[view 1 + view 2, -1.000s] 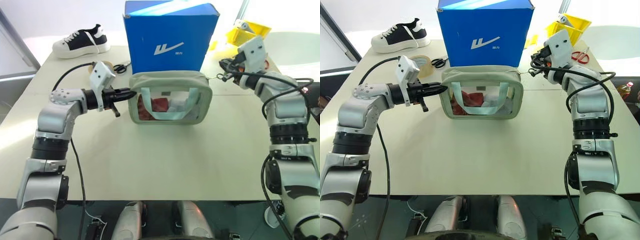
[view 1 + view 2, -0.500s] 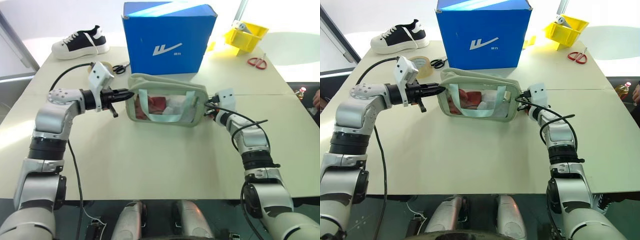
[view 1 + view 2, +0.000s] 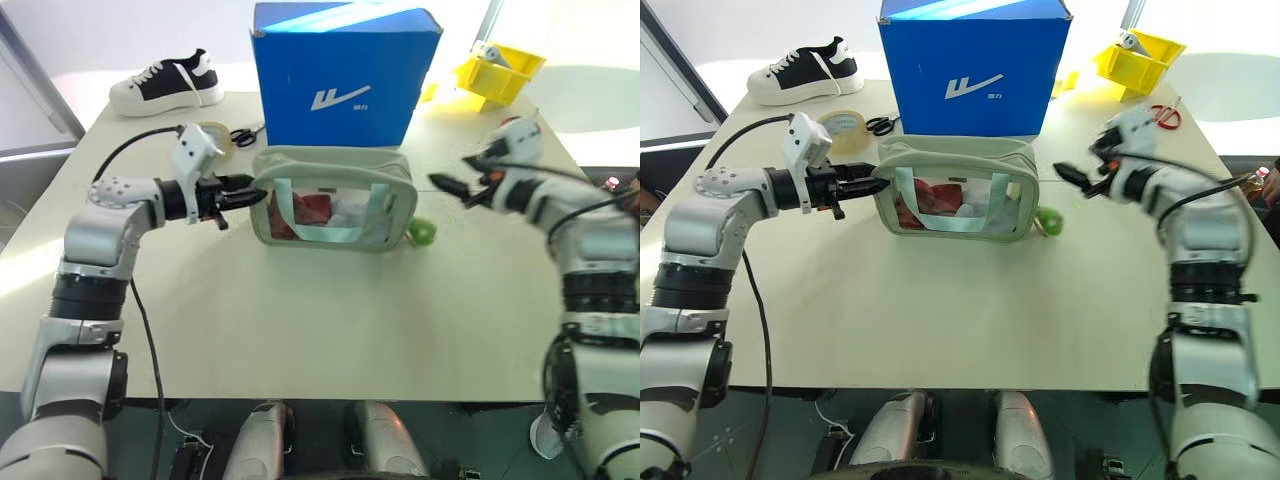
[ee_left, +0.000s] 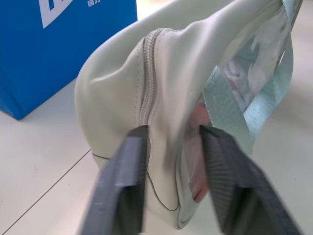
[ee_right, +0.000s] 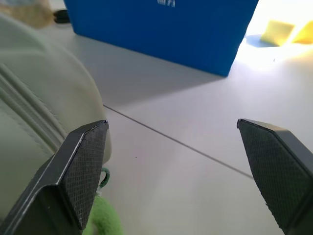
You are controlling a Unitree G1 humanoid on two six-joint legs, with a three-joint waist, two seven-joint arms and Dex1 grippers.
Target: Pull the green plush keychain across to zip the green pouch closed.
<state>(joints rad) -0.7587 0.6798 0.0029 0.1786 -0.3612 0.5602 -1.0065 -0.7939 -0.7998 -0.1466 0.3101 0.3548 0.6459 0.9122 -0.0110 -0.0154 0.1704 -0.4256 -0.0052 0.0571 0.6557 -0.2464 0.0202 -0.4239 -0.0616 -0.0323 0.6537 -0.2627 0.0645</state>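
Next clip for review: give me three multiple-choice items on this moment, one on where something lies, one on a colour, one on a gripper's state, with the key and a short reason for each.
1. Where does the green plush keychain lie?
A. on the table by the green pouch's end nearer the right gripper
B. on top of the blue box
C. beside the shoe

2. What colour is the bin at the table's far corner?
A. red
B. yellow
C. black

3. How does the right gripper stand?
A. shut on the keychain
B. shut on a pouch strap
C. open, holding nothing

Key: 1 A, the keychain rests on the tabletop at that end of the pouch. 2 B, the bin is plainly yellow. 3 C, the right wrist view shows its fingers spread wide with bare table between them, and the gripper is apart from the keychain.
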